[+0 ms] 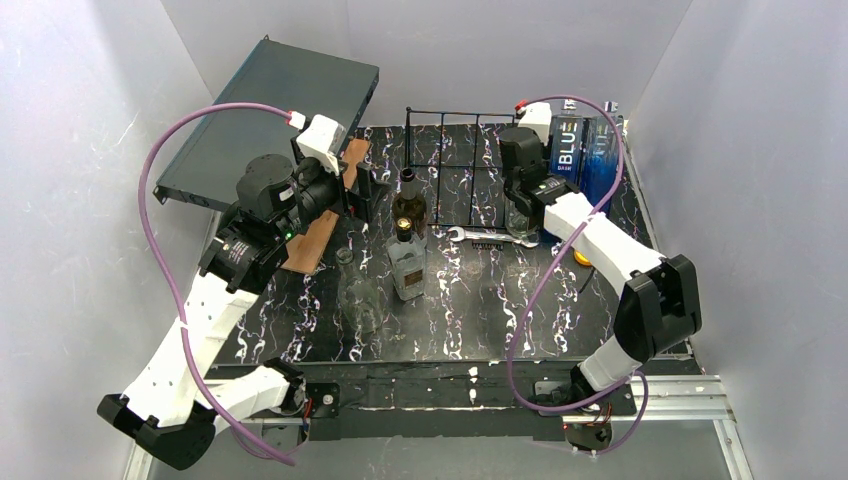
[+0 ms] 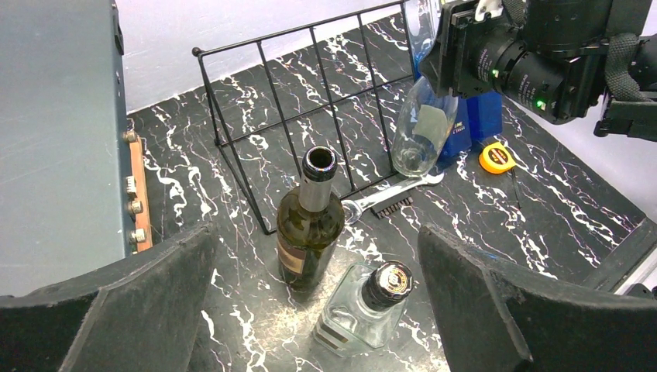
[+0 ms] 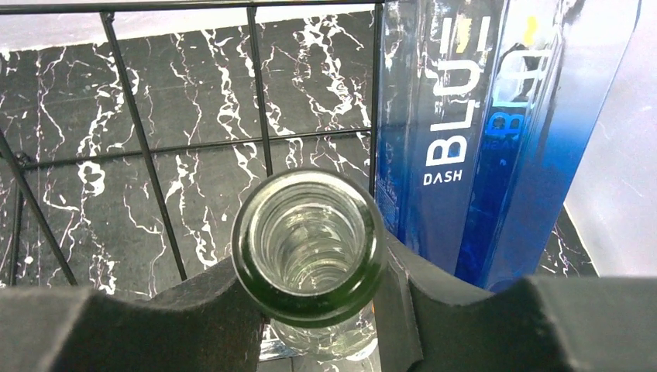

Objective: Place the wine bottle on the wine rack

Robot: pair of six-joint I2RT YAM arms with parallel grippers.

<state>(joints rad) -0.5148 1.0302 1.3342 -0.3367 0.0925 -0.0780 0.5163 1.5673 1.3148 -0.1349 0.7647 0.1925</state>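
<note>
Wine bottle (image 3: 310,240) body apparently hidden below rim.

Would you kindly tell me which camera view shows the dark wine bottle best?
Left wrist: the dark wine bottle stands whole and near, open-mouthed, in front of the wine rack. Top external shows it small from above; right wrist misses it.

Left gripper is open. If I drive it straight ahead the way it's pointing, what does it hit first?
The left gripper would most likely meet the dark bottle, upright and centred ahead of it. The square clear bottle stands close beside that; depth is unclear, so a finger might clip it.
</note>
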